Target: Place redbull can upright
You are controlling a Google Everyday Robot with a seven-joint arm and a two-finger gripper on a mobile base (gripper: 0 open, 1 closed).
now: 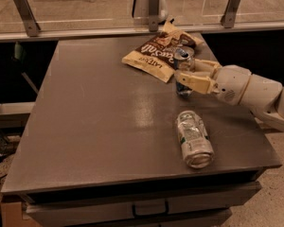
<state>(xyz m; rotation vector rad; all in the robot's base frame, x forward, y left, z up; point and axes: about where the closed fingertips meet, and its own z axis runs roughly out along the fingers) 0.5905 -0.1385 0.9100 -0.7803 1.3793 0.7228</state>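
Note:
The redbull can (183, 56) is slim and silver with blue patches. It stands upright on the grey table (99, 126), right next to the chip bag's right edge. My gripper (185, 71) reaches in from the right and is opening around the can's middle, one cream finger (195, 81) crossing in front of it and the other behind it. The can's lower end (183, 91) shows below the finger, at or just above the tabletop.
A brown and cream chip bag (157, 55) lies at the back of the table. A wider silver can with a green-and-white label (193, 138) lies on its side near the front right. A rail with glass panels (132, 27) runs behind the table.

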